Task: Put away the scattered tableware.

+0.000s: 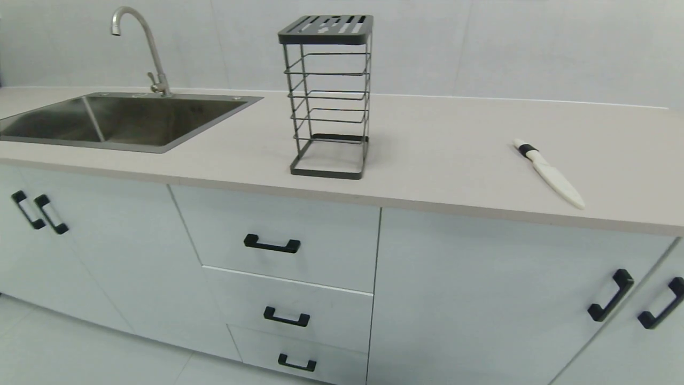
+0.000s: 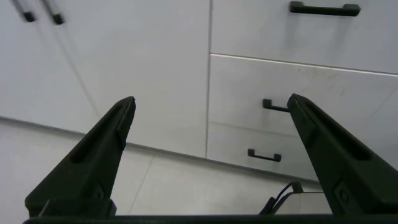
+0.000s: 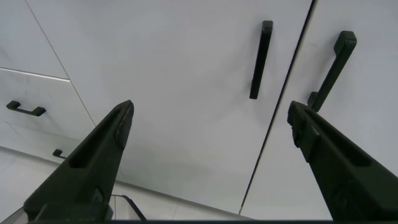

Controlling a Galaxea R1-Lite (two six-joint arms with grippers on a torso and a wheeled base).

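Left gripper [image 2: 211, 99]: fingers spread wide, nothing between them; it sits low before the white cabinet fronts, facing a stack of drawers [image 2: 298, 81] with black handles. Right gripper [image 3: 210, 107]: likewise spread wide and empty, facing two cabinet doors [image 3: 186, 93] with upright black handles.

On the countertop [image 1: 454, 133], seen from the head camera:
- Knife rack [image 1: 328, 96]: black wire frame with a slotted top plate, standing upright near the middle of the counter, no item in it.
- Knife [image 1: 548, 172]: white blade, white handle with a black band. It lies flat on the counter, well apart from the rack, at roughly 4 o'clock of it. Blade tip points toward 4 o'clock and the counter's front edge, handle end toward 10 o'clock.
- Sink [image 1: 160, 120]: steel basin set into the counter at 9 o'clock of the rack, with a curved faucet [image 1: 144, 48] at its rear rim.

Neither gripper touches the knife or the rack.
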